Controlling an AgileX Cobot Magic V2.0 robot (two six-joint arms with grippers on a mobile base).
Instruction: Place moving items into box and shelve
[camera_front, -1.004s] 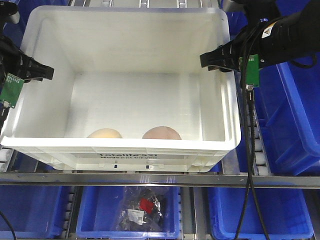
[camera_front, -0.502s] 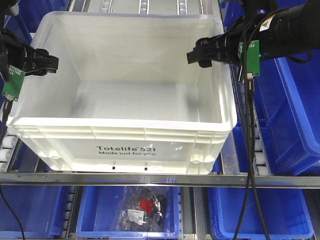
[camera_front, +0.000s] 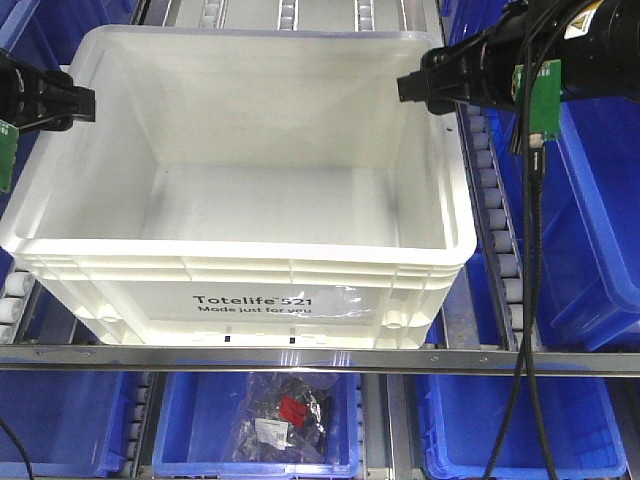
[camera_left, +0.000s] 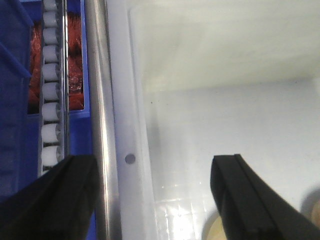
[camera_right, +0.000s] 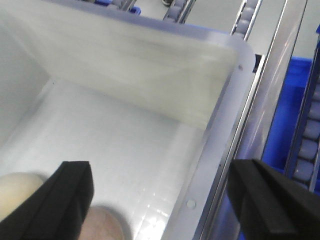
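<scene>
The white box (camera_front: 250, 300) is seated on the shelf rollers (camera_front: 490, 200), plush balls (camera_right: 30, 192) inside. Both grippers, left (camera_left: 150, 200) and right (camera_right: 160, 200), are spread open astride its side rims; they should be lifted clear evenly.

Blue bins (camera_front: 255, 420), roller rails (camera_front: 492, 215), maybe bagged parts (camera_front: 285, 418).

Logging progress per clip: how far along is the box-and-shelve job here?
Packing looks done: the pale yellow ball and pinkish-brown ball lie inside the white tote. In hand: shelving, with the tote on the roller rack and the left gripper and right gripper open astride its side rims. Left: letting go.
</scene>
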